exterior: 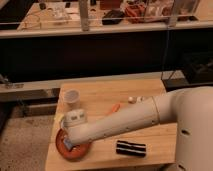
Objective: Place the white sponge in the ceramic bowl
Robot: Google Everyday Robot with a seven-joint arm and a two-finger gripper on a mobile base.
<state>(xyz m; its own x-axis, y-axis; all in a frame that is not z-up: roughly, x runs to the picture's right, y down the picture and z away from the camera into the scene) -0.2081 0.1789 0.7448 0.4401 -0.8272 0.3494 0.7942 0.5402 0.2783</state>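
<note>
Arm (125,120) reaches across desk (100,95) to its front-left corner; end effector (73,141) sits low over ceramic bowl (75,150); can't tell its finger state; white sponge visible at the gripper tip, inside the bowl; release centred inside rim, lift straight up; white cup (72,98) stands near behind, black object (131,148) right.

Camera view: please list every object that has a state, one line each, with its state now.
Shallow reddish-orange ceramic bowl: upright on the table's front left corner, partly covered by the arm.
Small white cup: upright.
Black rectangular object with pale stripes: lying flat near the front edge.
Gripper: down over the bowl.
Light wooden table: carrying all of these.
</note>
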